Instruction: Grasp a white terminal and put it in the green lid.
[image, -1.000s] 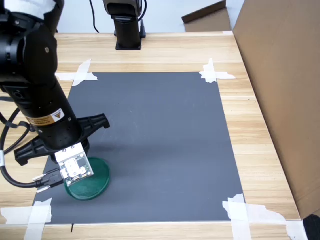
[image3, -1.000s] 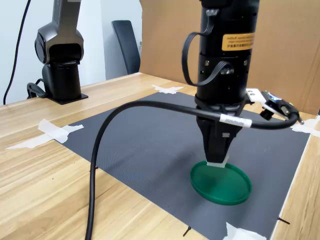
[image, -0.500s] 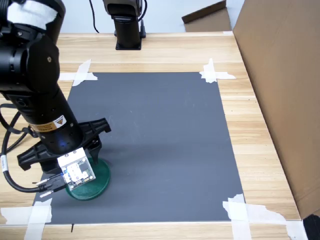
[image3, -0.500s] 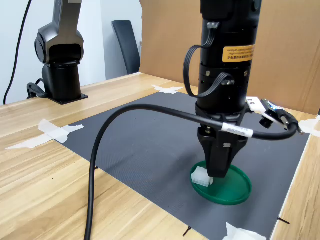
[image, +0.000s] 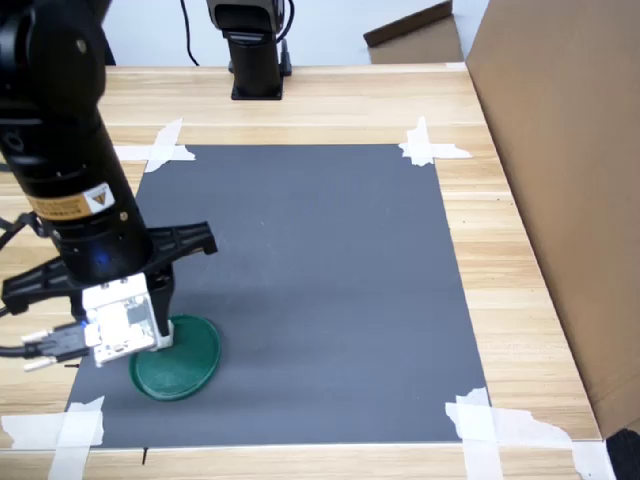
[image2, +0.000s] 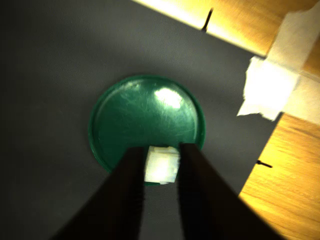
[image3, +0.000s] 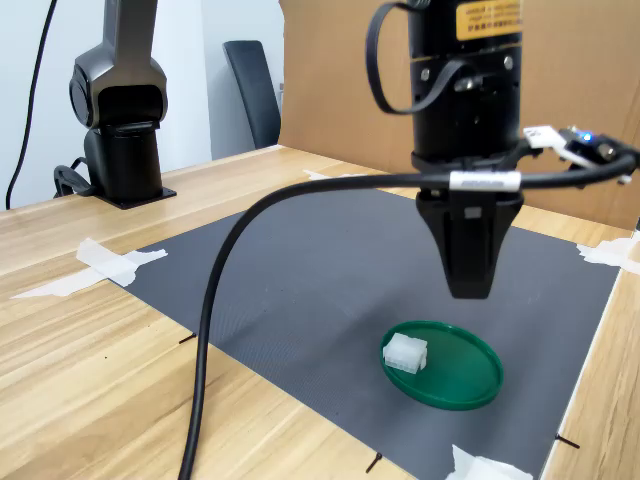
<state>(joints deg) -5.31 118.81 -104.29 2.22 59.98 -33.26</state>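
The green lid lies on the grey mat near its taped corner, seen also in the first exterior view and in the wrist view. The white terminal rests inside the lid against its rim, free of the fingers. My gripper hangs well above the lid, pointing straight down. In the wrist view the terminal shows far below through the gap between the two dark fingers, which stand slightly apart and hold nothing. In the first exterior view the wrist camera block hides the terminal.
A second black arm base stands at the back of the wooden table. A cardboard wall runs along the first exterior view's right. White tape strips mark the mat's corners. A black cable arcs down from my arm.
The gripper let go of the white terminal in the green lid and rose straight up, clear of it. The terminal stays at the lid's rim.
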